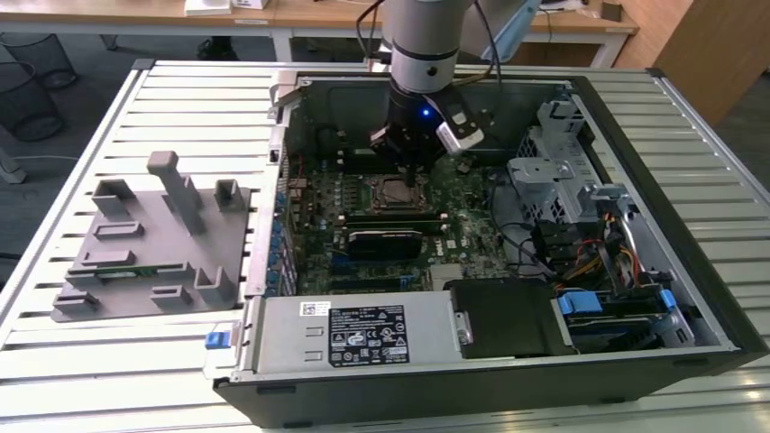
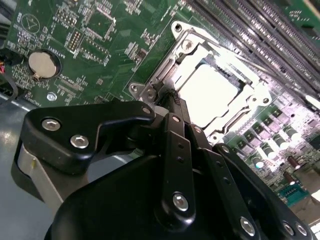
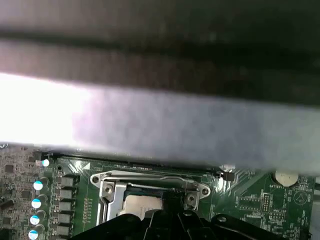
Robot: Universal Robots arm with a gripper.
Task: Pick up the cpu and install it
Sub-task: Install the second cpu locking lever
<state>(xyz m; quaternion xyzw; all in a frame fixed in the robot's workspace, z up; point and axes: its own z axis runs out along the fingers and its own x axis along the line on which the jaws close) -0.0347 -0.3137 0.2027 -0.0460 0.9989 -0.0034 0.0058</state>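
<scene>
Seating step: your gripper [image 2: 172, 97] hangs over the cpu [image 2: 207, 92] lying in its socket [image 2: 187, 45]; fingers shut and empty, so verify alignment.

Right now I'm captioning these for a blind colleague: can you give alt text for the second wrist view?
A black gripper hangs just over a silvery cpu lying in its metal socket frame on a green motherboard. A round coin battery sits off to one side.

Pale slatted metal counter [image 1: 157, 99], dark grey carpeted floor [image 1: 85, 77] behind it, two black wire wastebaskets [image 1: 27, 86], light wooden desks [image 1: 301, 13] along the back, wooden panel [image 1: 710, 45] at exterior view's right
</scene>
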